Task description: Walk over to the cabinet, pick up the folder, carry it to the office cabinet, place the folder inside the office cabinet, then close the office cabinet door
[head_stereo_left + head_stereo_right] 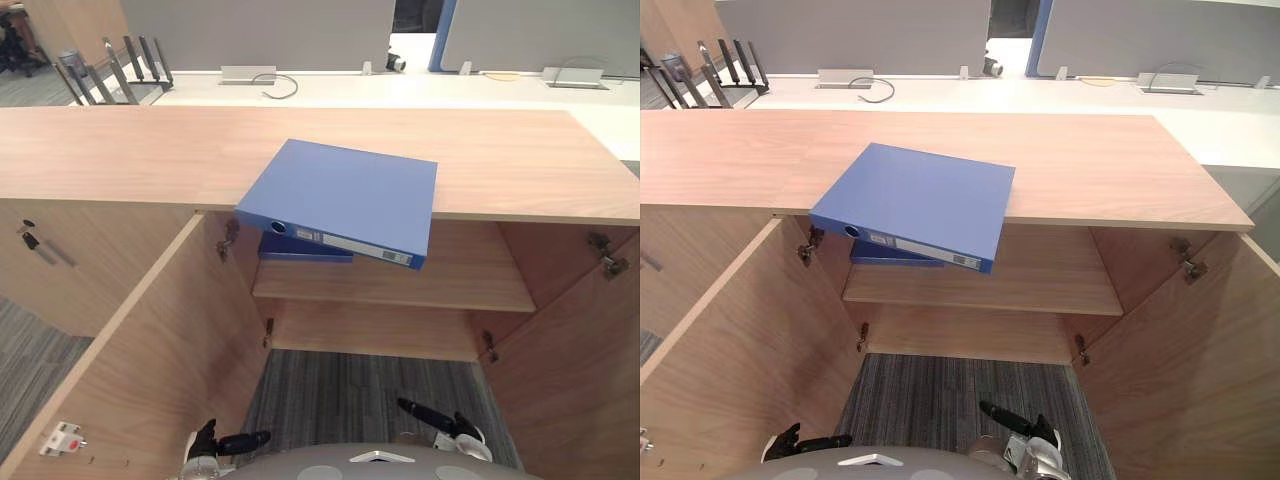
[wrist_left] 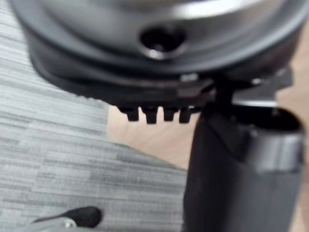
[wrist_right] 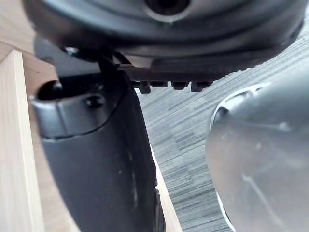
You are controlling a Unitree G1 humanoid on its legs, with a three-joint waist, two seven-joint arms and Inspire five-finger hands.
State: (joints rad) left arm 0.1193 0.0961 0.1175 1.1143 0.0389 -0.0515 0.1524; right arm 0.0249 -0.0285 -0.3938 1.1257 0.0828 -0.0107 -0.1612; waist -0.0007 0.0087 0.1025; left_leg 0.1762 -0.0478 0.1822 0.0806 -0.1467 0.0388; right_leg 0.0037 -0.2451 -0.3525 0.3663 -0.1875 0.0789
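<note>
Lying flat on the cabinet top (image 1: 120,150) in the left eye view, the blue folder (image 1: 345,200) pushes its labelled spine out past the front edge, over the open compartment. The spine runs across the robot's front, skewed so that its right end comes nearer. A 2nd folder (image 1: 300,250) rests on the shelf (image 1: 460,285) just below. The left robot hand (image 1: 225,442) and the right robot hand (image 1: 440,418) hang low over the carpet (image 1: 360,390), fingers stretched out and holding nothing. The folder lies ahead of them and well above, about midway between the 2, so neither looks clearly nearer.

The right eye view shows the left door (image 1: 730,330) and the right door (image 1: 1200,350) swung open, walling in the sides. That leaves a path up and forward. The overhanging spine probably gives fingers room to slip underneath.

In the left wrist view, the fingers (image 2: 154,115) reach out straight beside the thumb (image 2: 231,169), with nothing between them.

The right wrist view reads alike: its fingers (image 3: 174,85) are straight and its thumb (image 3: 96,159) is free.
</note>
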